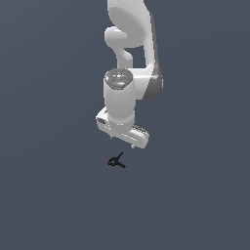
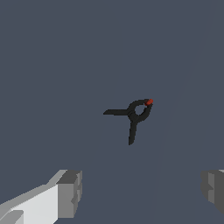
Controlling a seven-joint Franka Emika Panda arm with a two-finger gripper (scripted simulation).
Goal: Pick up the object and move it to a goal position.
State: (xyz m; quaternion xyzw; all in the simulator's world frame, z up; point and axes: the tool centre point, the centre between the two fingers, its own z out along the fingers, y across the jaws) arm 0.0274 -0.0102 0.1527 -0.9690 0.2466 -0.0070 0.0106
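Note:
The object (image 1: 116, 161) is a tiny black clamp with thin splayed prongs and a red tip, lying on the dark grey floor. In the wrist view the object (image 2: 134, 115) lies flat, red tip at one end of its loop, two prongs spreading away. My white gripper (image 1: 123, 140) hangs above it and a little toward the exterior view's right, not touching it. The gripper (image 2: 141, 191) is open: its grey fingertips (image 2: 70, 193) stand far apart with nothing between them, and the object lies beyond them.
A flat dark grey floor (image 1: 49, 195) spreads in every direction. The white arm (image 1: 132, 49) rises above the gripper. No other objects and no goal marker show.

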